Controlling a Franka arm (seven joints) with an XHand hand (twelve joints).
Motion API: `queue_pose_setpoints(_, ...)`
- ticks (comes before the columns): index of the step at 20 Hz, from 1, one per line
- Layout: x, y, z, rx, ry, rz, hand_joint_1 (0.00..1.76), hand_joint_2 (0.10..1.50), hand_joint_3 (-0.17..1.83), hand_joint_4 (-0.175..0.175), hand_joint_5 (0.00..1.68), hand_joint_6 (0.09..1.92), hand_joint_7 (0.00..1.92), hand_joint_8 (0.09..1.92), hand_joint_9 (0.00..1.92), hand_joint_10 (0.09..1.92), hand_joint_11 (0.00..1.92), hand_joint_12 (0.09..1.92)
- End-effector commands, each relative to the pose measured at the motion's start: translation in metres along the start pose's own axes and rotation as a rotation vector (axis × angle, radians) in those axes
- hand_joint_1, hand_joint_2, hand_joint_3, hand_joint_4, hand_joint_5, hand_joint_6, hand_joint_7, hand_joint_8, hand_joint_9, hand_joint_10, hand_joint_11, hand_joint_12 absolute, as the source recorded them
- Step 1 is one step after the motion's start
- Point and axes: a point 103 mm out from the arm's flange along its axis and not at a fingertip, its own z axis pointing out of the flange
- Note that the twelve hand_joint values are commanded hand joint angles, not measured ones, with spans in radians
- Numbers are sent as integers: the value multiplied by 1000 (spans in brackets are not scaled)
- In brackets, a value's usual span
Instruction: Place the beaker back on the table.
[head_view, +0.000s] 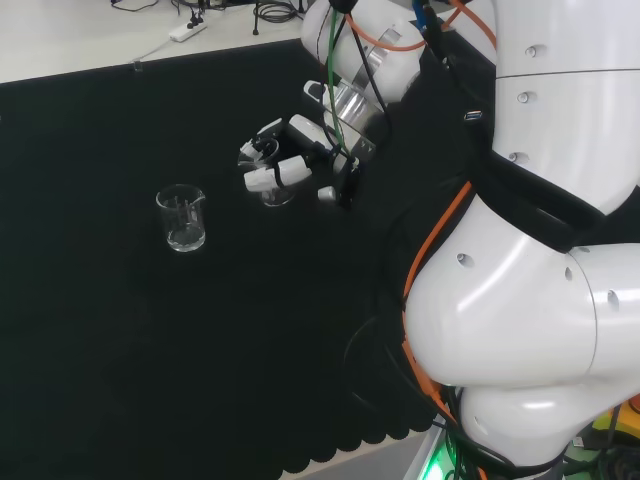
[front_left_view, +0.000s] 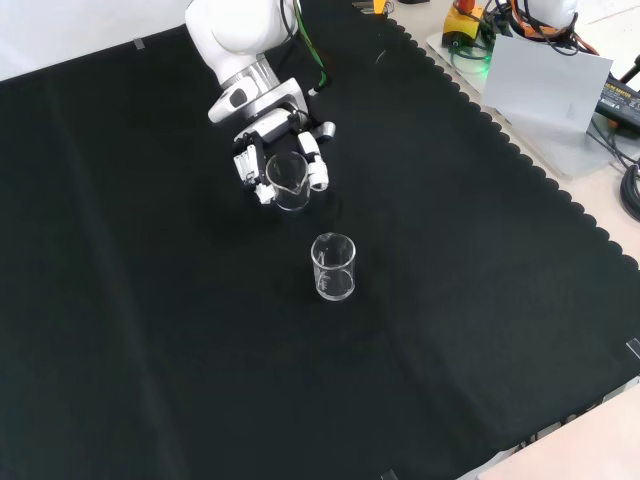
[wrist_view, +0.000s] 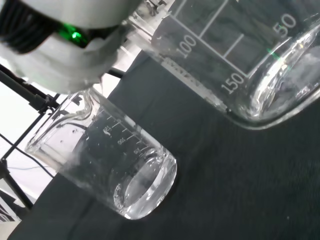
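Robot hand (front_left_view: 272, 150) has its fingers curled around a clear beaker (front_left_view: 289, 181), holding it upright at the cloth-covered desk (front_left_view: 150, 330). A second clear beaker (front_left_view: 334, 267) stands upright nearby, apart from the held one, in front view nearer the camera.

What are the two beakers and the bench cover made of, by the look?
Held beaker in the hand: clear, glossy, see-through with printed graduations; glass or plastic, can't tell. Free beaker: same clear look, bright rim highlights. Cloth: matte black fabric, scalloped edge.
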Motion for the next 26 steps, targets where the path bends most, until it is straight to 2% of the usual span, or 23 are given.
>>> queue_pose_setpoints(1, -1, -2, 6, 2, 19, -1, 1154, 743, 421, 133, 1388, 367, 1752, 87, 1663, 111, 1295, 737)
queue_pose_setpoints(5, 1, -1, 14, -10, 21, 0, 1154, 742, 421, 134, 1388, 368, 1752, 87, 1662, 110, 1293, 738)
queue_pose_setpoints(12, 2, 3, 26, -59, 69, 5, 1155, 739, 425, 134, 1389, 367, 1746, 87, 1655, 107, 1289, 741)
queue_pose_setpoints(19, 3, 8, 32, -78, 23, 2, 1155, 710, 464, 167, 1420, 319, 1742, 87, 1644, 91, 1248, 777)
queue_pose_setpoints(26, 3, 10, 44, -56, -41, -10, 1156, 696, 482, 175, 1441, 279, 1739, 87, 1641, 87, 1237, 793)
